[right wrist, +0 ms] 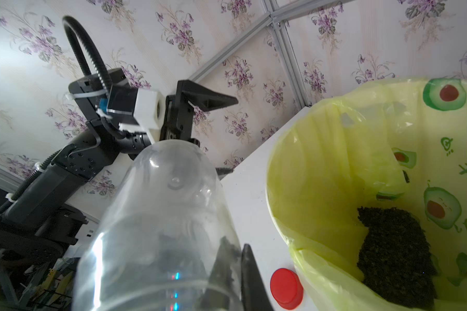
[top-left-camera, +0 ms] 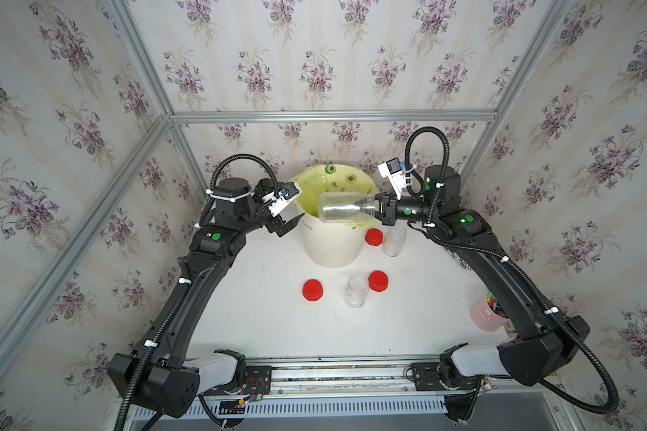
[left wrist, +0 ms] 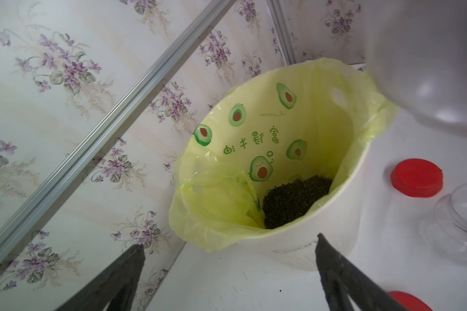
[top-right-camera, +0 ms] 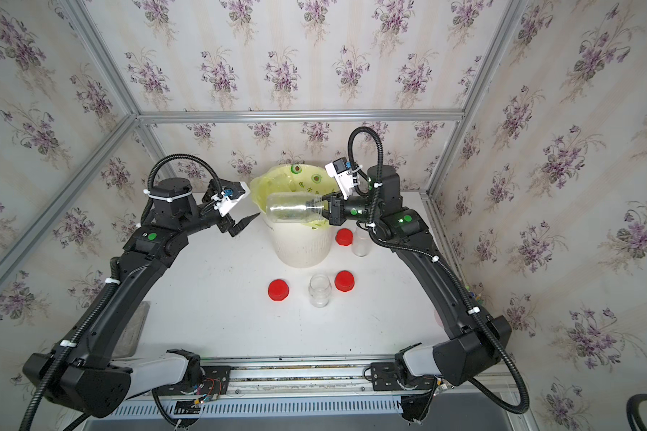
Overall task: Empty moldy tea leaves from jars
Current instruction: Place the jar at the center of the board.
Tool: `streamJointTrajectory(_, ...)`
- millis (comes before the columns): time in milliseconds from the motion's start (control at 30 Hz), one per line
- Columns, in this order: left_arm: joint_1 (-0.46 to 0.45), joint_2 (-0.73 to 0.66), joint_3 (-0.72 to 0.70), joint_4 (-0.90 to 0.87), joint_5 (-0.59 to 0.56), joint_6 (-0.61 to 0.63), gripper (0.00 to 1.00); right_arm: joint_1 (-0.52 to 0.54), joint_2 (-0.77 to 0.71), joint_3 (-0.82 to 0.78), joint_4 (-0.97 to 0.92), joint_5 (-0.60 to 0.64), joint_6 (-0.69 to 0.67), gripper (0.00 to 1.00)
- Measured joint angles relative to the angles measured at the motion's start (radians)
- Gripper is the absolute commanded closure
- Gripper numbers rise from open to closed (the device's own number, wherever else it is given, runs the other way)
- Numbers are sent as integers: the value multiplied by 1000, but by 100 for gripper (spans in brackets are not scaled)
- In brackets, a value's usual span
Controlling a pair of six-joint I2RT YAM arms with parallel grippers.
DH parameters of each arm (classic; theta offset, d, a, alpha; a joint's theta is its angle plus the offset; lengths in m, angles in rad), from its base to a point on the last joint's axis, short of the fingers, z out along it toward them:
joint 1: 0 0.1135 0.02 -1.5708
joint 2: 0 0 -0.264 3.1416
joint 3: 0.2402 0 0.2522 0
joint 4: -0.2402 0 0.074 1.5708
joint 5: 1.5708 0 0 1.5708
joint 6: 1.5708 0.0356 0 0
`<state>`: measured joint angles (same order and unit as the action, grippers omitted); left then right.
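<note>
Sideways, right claw (top-left-camera: 377,209) clamps clear cylindrical jar (top-left-camera: 337,209); left claw (top-left-camera: 292,225) gapes beside crinkled liner (top-left-camera: 309,186)

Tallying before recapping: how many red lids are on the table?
3: one red lid right of the white bin, one right of the front jar, one left of it. None seems hidden.

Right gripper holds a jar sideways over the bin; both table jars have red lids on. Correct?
No, the lids are off. Right gripper holds a jar sideways over the bin; both table jars stand open, red lids beside them, per both top views.
</note>
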<state>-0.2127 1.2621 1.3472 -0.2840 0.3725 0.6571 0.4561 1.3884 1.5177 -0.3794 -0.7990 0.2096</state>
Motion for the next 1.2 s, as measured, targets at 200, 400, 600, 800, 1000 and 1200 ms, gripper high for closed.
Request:
streamJointTrajectory(200,25,51,-8,199,-272,-231,0,188,3,37,-226,209,-137,100)
streamJointTrajectory(400,65,59,-35,287,-443,-385,0,372,66,43,-409,452,-192,100)
streamJointTrajectory(600,79,31,-100,314,-505,-466,0,501,150,57,-530,648,-193,100)
streamJointTrajectory(800,94,20,-125,338,-537,-476,0,600,240,61,-595,741,-182,100)
streamJointTrajectory(1000,120,20,-133,343,-558,-491,0,641,294,35,-620,782,-156,100)
streamJointTrajectory(1200,130,-2,-154,344,-562,-501,0,650,343,31,-621,817,-133,100)
